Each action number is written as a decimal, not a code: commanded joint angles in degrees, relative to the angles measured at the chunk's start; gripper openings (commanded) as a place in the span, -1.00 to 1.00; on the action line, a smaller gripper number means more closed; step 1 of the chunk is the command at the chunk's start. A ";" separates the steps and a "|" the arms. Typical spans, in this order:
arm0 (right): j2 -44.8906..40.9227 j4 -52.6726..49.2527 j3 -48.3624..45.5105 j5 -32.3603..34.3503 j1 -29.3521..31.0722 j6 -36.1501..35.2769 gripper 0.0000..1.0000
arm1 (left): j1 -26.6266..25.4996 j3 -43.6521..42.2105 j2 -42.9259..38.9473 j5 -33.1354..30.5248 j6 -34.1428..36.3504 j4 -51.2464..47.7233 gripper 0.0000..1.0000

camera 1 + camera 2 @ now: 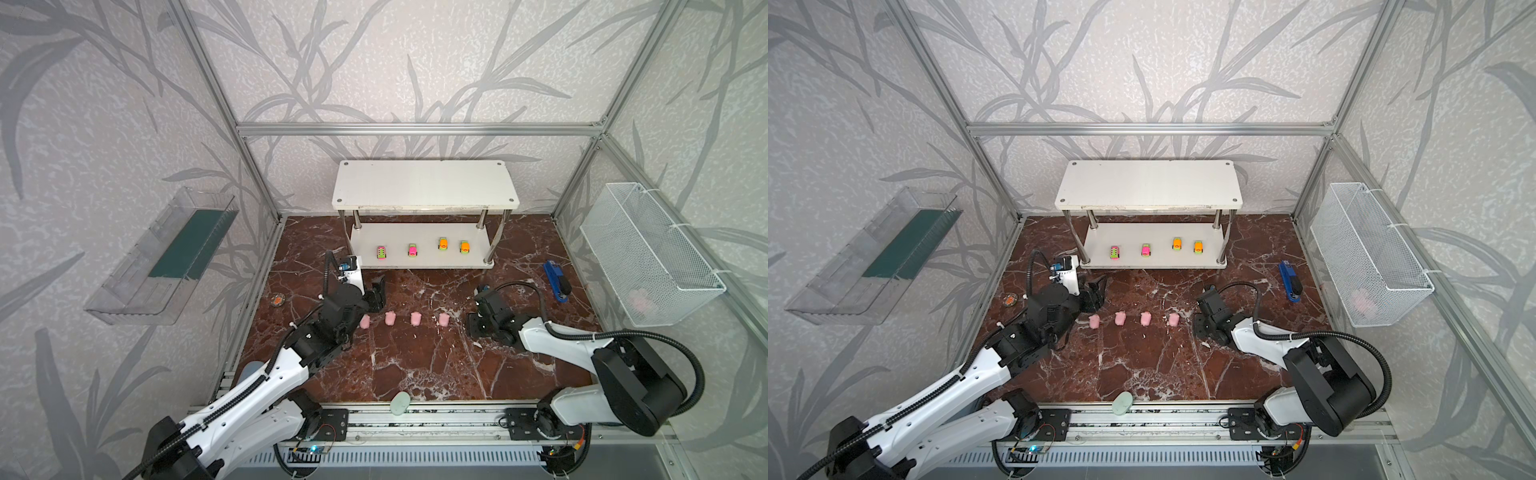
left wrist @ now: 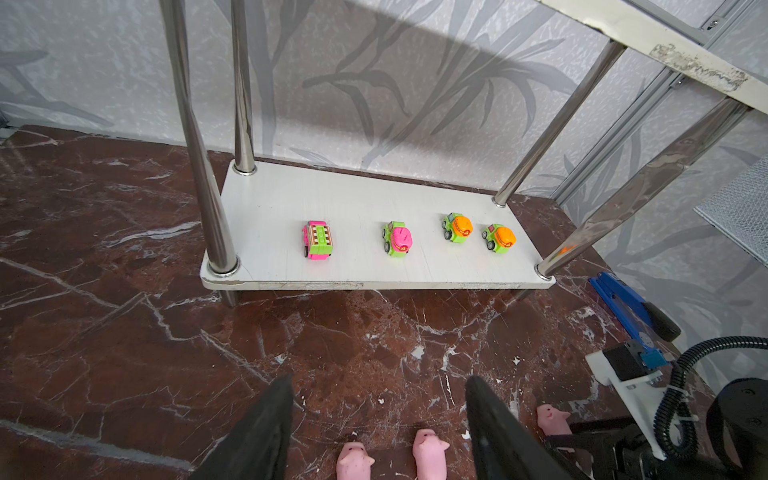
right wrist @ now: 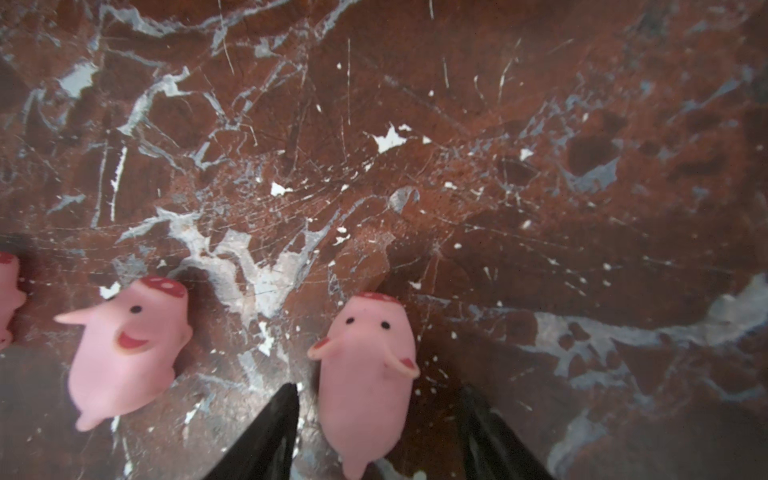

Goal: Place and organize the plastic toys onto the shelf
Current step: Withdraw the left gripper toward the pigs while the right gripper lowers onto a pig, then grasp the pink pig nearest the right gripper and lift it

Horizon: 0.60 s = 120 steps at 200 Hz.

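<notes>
The cars (image 2: 318, 240) are sitting on the shelf (image 1: 424, 183) already. The right gripper (image 3: 378, 388) is straddling the end pig (image 3: 365, 353) - jaws apart, seemingly not touching - so it's needing a squeeze and lift next.

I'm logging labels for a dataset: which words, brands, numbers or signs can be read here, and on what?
No word, number or brand can be read in any view.
Round orange disc on the table: a marking, too small to read.
Pink toy car with the striped roof, on the shelf: pattern only, no letters.
Blue stapler-like object: no label shows.
</notes>
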 commanded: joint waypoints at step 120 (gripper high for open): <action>4.10 0.16 3.34 2.82 0.34 0.86 -0.14 | -0.12 -1.66 0.90 -2.15 1.90 0.58 0.28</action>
